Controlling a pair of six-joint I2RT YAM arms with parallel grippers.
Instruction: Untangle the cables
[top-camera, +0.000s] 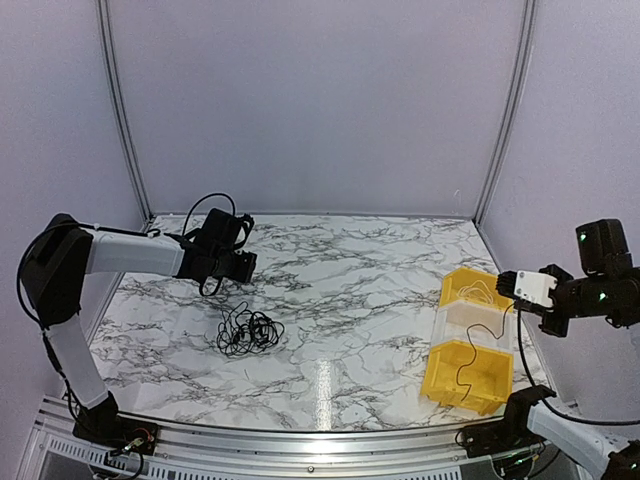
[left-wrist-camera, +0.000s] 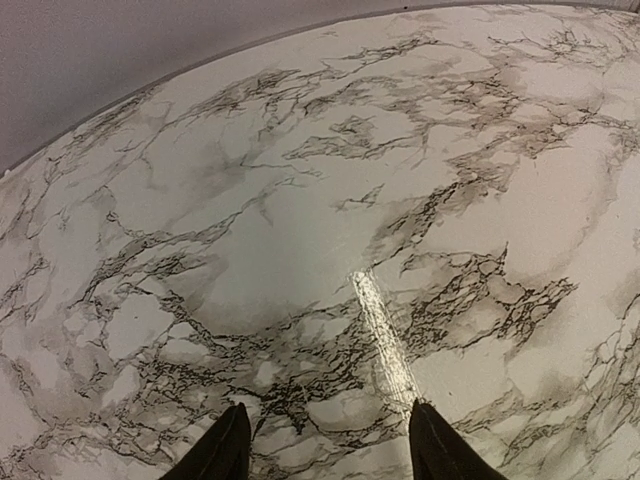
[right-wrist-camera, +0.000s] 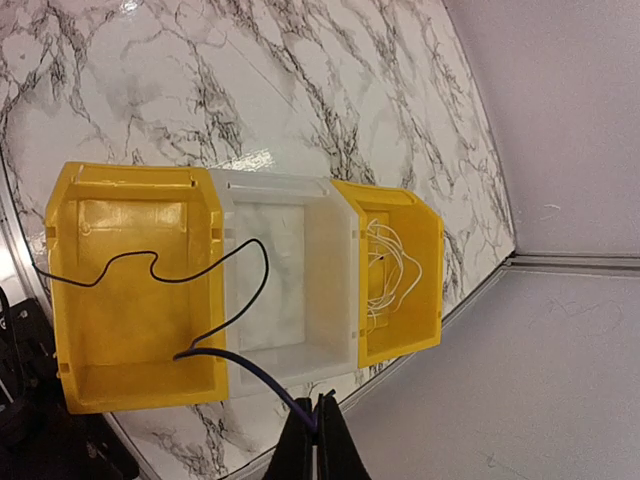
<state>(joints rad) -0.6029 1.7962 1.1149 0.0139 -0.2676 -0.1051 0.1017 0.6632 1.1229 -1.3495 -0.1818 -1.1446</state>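
Right wrist view: right gripper (right-wrist-camera: 316, 438) is pinched together on one black cable (right-wrist-camera: 245, 367), which trails into a yellow bin (right-wrist-camera: 120, 330). Left gripper (left-wrist-camera: 328, 410) hangs with jaws apart. The other cables (top-camera: 248, 332) are a limp, feather-light tangle lying on the table (top-camera: 380, 300) just nearside of it — best taken by an outlying loop.

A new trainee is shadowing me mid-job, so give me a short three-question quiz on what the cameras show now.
1. True or false: the left gripper holds a cable.
2. Which bin holds the white cable? A: near yellow. B: middle white. C: far yellow.
3. Fill in: the right gripper is shut on a ____ cable.
Key: 1 false, it is open and empty. 2 C, the far yellow bin. 3 black, the black cable.
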